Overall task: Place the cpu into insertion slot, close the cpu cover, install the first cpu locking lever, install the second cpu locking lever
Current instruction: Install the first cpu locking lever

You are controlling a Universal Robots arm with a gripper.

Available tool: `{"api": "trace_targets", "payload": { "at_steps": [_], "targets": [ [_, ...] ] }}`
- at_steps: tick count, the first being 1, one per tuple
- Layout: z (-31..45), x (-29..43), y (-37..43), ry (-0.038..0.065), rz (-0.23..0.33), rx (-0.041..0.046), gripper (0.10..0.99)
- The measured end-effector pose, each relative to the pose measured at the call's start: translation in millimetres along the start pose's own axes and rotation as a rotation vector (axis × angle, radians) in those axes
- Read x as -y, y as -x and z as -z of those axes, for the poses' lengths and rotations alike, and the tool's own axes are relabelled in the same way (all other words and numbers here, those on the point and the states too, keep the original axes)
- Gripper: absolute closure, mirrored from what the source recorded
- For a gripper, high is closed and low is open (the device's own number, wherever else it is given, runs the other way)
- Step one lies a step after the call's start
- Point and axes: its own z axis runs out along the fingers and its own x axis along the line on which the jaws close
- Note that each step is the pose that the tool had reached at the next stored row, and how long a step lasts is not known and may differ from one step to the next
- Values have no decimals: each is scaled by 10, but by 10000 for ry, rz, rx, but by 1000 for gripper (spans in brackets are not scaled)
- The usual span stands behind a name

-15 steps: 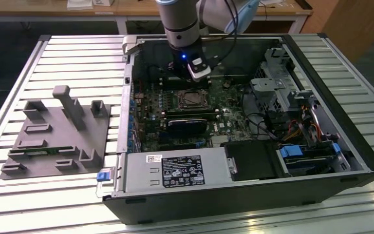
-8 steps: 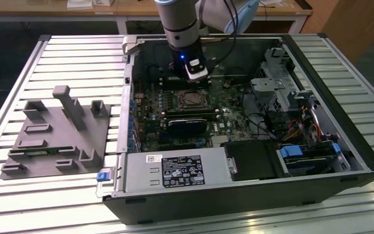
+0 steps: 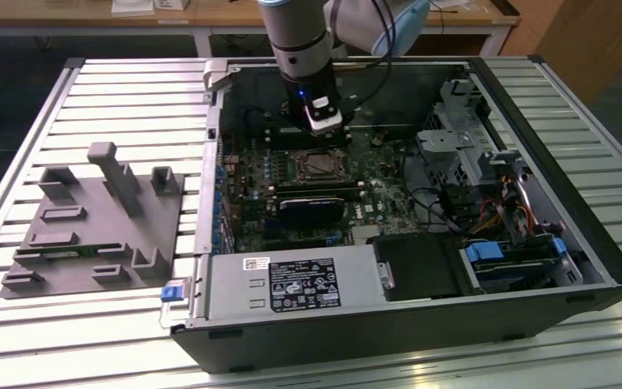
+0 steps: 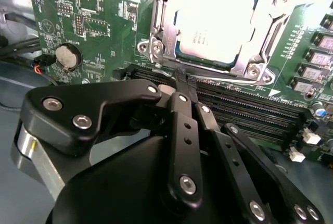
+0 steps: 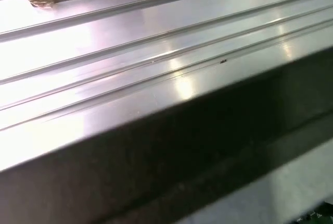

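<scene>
The cpu (image 4: pixel 216 23) lies flat in the insertion slot (image 3: pixel 320 164) on the green board, its silver-grey top facing up. The cpu cover (image 4: pixel 165 34), a silver frame, lies down around it, and the chip shows through its window. My gripper (image 4: pixel 186 81) hangs just beside the socket's edge, over the long black memory slots (image 4: pixel 250 109). Its black fingers (image 4: pixel 179 104) are shut tip to tip with nothing between them. In the exterior view the gripper (image 3: pixel 322 130) stands upright just behind the socket. How the locking levers sit I cannot tell.
The board sits in an open computer case (image 3: pixel 570 243) on a slatted metal table (image 5: pixel 130 52). A power supply (image 3: pixel 289 284) fills the case's near side and drive cages (image 3: pixel 462 138) its right. A grey fixture (image 3: pixel 95 227) stands on the exterior view's left. A coin battery (image 4: pixel 67 56) lies near the socket.
</scene>
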Motion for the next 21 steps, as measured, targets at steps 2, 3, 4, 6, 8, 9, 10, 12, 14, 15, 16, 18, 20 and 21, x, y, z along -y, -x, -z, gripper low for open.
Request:
{"api": "trace_targets", "payload": {
  "at_steps": [2, 3, 4, 6, 8, 9, 10, 12, 14, 15, 16, 18, 20, 21],
  "targets": [
    [-2, 0, -1, 0, -8, 2, 980],
    [-6, 1, -3, 1, -13, 7, 980],
    [-11, 2, -5, 3, -18, 15, 980],
    [-21, 4, -8, 9, -21, 34, 980],
    [-29, 6, -10, 10, -23, 51, 980],
    [-30, 7, -10, 10, -23, 59, 980],
    [-32, 7, -10, 9, -23, 67, 980],
    [-36, 8, -11, 10, -21, 85, 980],
    [-38, 10, -10, 10, -18, 103, 980],
    [-38, 10, -10, 9, -17, 108, 980],
    [-38, 10, -11, 9, -17, 111, 980],
    [-34, 11, -12, -1, -28, 119, 980],
    [-24, 9, -10, -3, -37, 124, 980],
    [-14, 7, -8, -9, -42, 124, 980]
  ]
}}
